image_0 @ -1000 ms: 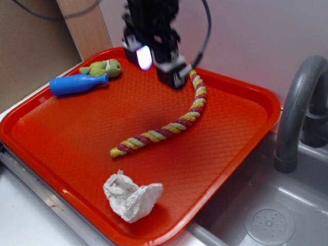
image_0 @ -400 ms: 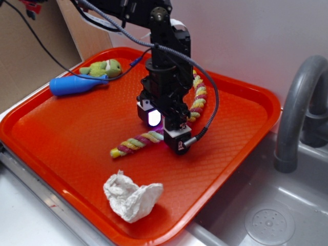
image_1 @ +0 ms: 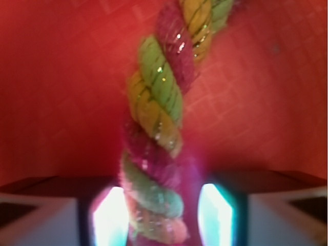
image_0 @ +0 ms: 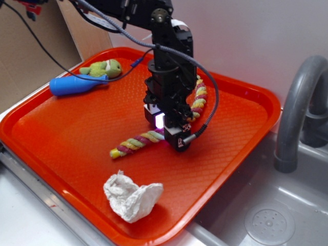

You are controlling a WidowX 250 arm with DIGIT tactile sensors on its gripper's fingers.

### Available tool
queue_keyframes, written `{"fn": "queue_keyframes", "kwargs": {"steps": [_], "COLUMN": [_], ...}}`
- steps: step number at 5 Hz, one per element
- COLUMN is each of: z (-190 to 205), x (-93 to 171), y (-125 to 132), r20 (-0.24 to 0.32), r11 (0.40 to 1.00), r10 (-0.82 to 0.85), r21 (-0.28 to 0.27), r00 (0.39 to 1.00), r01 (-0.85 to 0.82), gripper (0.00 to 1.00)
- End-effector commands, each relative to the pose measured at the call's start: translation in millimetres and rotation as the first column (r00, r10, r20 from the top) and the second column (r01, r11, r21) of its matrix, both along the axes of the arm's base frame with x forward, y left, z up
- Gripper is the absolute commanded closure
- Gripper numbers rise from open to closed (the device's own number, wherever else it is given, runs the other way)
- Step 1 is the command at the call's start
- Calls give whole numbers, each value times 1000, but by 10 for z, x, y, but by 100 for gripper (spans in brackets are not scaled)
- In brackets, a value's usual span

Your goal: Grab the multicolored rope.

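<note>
The multicolored rope [image_0: 134, 143], a twisted cord of yellow, maroon-pink and pale green, lies curved across the red tray [image_0: 61, 138]. My gripper [image_0: 165, 131] is lowered over the rope's middle and hides that stretch in the exterior view. Seen from the wrist, the rope [image_1: 159, 102] runs straight down between the two glowing fingers. My gripper [image_1: 161, 215] is open and straddles it, the left pad [image_1: 108, 218] close against the cord and a narrow gap at the right pad [image_1: 215, 212].
A blue bottle [image_0: 77, 84] and a small green plush toy [image_0: 102, 67] lie at the tray's far left corner. A crumpled white paper wad [image_0: 132, 197] sits near the front edge. A grey faucet [image_0: 297, 107] and sink [image_0: 266, 218] are to the right.
My gripper came almost straight down onto the middle of the rope, then sank slightly lower over it. The rope itself has not moved.
</note>
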State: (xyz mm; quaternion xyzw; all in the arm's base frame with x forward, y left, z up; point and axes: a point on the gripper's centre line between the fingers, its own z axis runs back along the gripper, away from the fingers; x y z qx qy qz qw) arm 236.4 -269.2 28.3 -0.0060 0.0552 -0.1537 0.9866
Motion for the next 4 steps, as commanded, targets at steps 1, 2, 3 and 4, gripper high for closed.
{"fn": "queue_keyframes", "kwargs": {"steps": [1, 2, 3, 4], "z": [669, 1082, 1442, 1787], "x": [20, 56, -85, -368], "y": [423, 675, 1086, 1385], "r20": [52, 110, 105, 214], "r11": [991, 973, 941, 909], "r10": [136, 230, 333, 416], "r21": [-7, -12, -99, -123], "r00": [989, 967, 937, 884], "r01": [-136, -230, -324, -398], "gripper": [100, 100, 100, 100]}}
